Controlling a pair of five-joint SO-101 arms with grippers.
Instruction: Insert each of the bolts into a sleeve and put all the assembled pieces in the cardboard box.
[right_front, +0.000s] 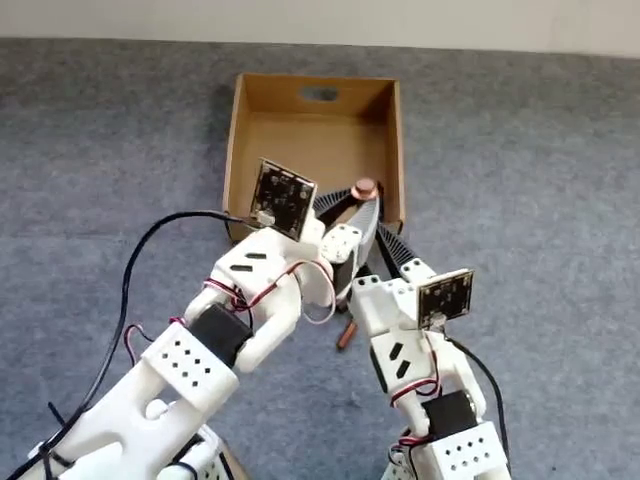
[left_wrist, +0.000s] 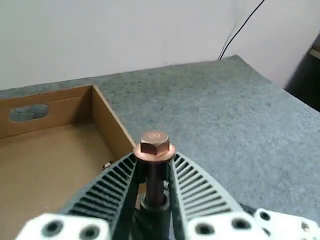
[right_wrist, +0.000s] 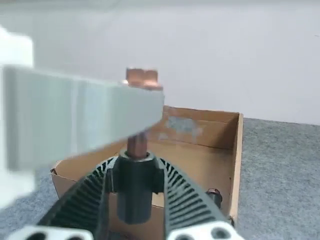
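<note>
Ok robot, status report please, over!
Left gripper shut on bolt. Right gripper shut on sleeve, bolt shaft in its top. Cardboard box just beyond, way looks clear.

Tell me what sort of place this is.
Probably a robotics lab or workshop bench: a grey felt mat as work surface, a plain white wall behind, and the left gripper and right gripper holding a bolt and sleeve near a cardboard box.

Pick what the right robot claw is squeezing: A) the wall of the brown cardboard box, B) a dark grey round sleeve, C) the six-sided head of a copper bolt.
B: the right gripper is shut around the dark grey round sleeve, while the copper hex-head bolt pokes up out of the sleeve's top.
</note>
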